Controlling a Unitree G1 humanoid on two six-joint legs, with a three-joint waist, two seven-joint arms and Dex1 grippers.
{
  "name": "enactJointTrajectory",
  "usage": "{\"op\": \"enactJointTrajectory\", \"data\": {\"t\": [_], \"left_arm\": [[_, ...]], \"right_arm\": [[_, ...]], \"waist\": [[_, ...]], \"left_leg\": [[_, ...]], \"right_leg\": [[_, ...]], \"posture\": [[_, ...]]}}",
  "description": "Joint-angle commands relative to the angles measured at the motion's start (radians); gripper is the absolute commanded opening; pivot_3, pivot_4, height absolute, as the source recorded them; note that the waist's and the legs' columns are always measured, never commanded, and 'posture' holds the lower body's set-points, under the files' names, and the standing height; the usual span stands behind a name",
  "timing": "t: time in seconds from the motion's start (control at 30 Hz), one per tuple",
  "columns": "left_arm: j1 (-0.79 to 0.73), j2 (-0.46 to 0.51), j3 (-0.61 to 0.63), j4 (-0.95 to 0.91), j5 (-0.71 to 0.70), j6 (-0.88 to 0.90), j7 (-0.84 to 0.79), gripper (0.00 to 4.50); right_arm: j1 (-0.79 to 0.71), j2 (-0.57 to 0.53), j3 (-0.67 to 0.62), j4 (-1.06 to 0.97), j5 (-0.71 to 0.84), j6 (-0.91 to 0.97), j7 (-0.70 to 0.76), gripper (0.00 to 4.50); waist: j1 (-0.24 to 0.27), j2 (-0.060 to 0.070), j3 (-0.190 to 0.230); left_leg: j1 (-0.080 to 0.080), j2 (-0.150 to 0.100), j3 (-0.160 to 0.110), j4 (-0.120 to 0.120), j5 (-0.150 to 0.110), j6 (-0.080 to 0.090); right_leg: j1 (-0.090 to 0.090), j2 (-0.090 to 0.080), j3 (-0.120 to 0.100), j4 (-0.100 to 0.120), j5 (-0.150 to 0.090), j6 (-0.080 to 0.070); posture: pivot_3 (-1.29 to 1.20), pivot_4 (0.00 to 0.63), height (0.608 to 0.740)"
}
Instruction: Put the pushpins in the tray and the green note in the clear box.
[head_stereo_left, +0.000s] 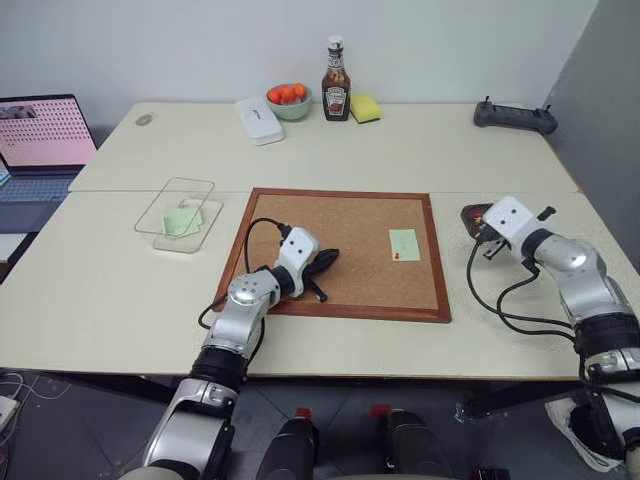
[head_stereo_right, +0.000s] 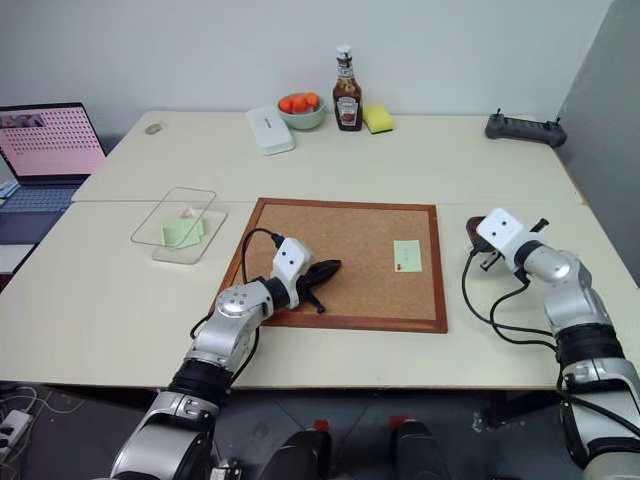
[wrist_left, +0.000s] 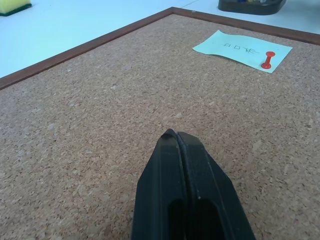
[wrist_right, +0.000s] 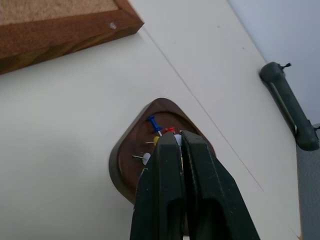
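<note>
A pale green note (head_stereo_left: 404, 244) lies on the right part of the cork board (head_stereo_left: 300, 215), with a red pushpin (wrist_left: 268, 59) stuck in its near edge. My left gripper (head_stereo_left: 328, 258) rests shut and empty on the board, left of that note. The clear box (head_stereo_left: 180, 213) stands left of the board and holds a pale green paper (head_stereo_left: 182, 220). The brown tray (wrist_right: 131, 150) sits right of the board and holds several pins, among them a blue one (wrist_right: 154, 123). My right gripper (wrist_right: 176, 136) hovers shut just over the tray. Whether it pinches a pin I cannot tell.
Along the back stand a white case (head_stereo_left: 258, 120), a bowl of fruit (head_stereo_left: 289, 100), a ketchup bottle (head_stereo_left: 336, 85) and a yellow sponge (head_stereo_left: 365, 107). A black controller (head_stereo_left: 515, 116) lies at the far right, and a laptop (head_stereo_left: 40, 135) at the far left.
</note>
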Motion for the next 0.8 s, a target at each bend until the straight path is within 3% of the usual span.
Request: {"op": "enactJointTrajectory", "data": {"t": [0.03,0.1,0.43,0.8], "left_arm": [[0.027,-0.004,-0.032,0.017,0.022,0.012,-0.009,0.0],[0.03,-0.001,-0.032,0.015,0.022,0.012,-0.008,0.0],[0.04,-0.001,-0.03,0.008,0.02,0.014,0.002,0.0],[0.032,-0.008,-0.031,0.021,0.02,0.01,0.004,0.0]], "right_arm": [[-0.055,-0.003,0.005,0.077,-0.021,-0.051,-0.014,0.03],[-0.073,0.002,0.007,0.113,-0.022,-0.054,-0.014,0.03],[-0.126,-0.001,0.005,0.211,-0.03,-0.073,-0.029,2.06],[-0.128,-0.004,-0.048,0.185,0.033,-0.015,-0.008,2.06]], "waist": [[0.001,0.0,0.0],[0.0,0.0,0.0],[-0.002,0.0,0.0],[-0.003,0.0,0.0]], "left_leg": [[0.0,0.0,0.0,0.0,0.0,0.0],[0.0,0.0,0.0,0.0,0.0,0.0],[0.0,0.0,0.0,0.0,0.0,0.0],[0.0,0.0,0.0,0.0,0.0,0.0]], "right_leg": [[0.0,0.0,0.0,0.0,0.0,0.0],[0.0,0.0,0.0,0.0,0.0,0.0],[0.0,0.0,0.0,0.0,0.0,0.0],[0.0,0.0,0.001,0.0,0.0,0.0]], "posture": [[0.0,0.15,0.74],[0.0,0.15,0.74],[0.0,0.15,0.74],[0.0,0.15,0.74]]}}
